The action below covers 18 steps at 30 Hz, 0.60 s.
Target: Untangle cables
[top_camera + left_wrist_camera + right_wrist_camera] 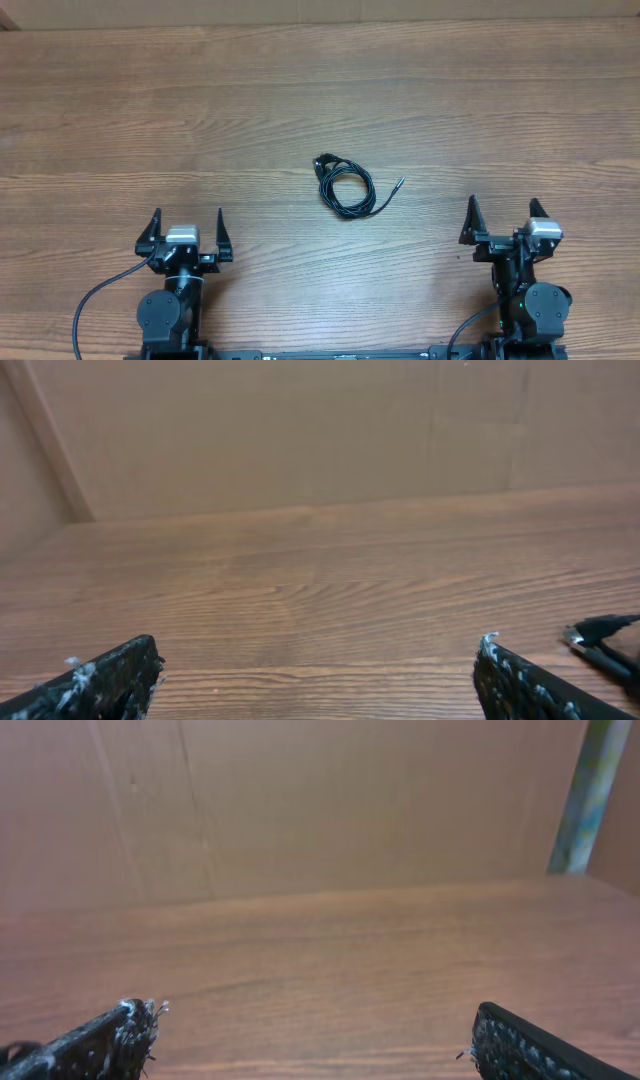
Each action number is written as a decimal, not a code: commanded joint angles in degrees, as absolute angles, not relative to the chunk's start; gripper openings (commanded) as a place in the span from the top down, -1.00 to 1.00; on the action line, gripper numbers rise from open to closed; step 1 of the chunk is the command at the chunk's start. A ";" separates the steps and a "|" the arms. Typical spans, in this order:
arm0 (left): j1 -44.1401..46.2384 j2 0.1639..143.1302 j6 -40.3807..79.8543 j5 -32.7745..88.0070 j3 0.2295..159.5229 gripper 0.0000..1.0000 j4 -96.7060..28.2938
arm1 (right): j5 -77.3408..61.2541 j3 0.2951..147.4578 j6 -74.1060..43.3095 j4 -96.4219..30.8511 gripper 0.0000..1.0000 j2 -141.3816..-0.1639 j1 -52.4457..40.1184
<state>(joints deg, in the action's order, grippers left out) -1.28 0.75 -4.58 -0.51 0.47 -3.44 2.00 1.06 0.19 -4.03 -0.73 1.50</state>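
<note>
Gaping empty, left gripper (188, 215) and right gripper (505, 204) flank cables (324, 164) coiled on the wood-grain table (300, 80).

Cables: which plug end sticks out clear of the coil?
The thin end right of the coil, on a straight tail. The bulkier plug sits against the coil's top-left rim.

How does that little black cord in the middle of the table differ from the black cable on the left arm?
The little cord is about as thick as the arm's cable. The cord is wound into a small coil with one end sticking out; the arm's cable sweeps in one open curve. The cord lies loose; the arm's cable joins the left arm. Both are black.
</note>
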 commanded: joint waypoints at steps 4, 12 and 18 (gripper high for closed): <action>-1.74 0.36 -4.03 12.62 0.86 -0.99 -2.02 | -7.18 0.49 -0.40 -1.28 -1.00 -0.16 1.61; -1.74 0.36 -7.05 22.87 10.96 -0.99 -4.58 | -18.17 6.50 -0.38 -2.52 -1.00 -0.16 1.61; -1.74 0.36 -0.84 18.22 26.37 -0.99 -18.13 | -17.89 20.27 0.54 -15.94 -1.00 -2.09 1.61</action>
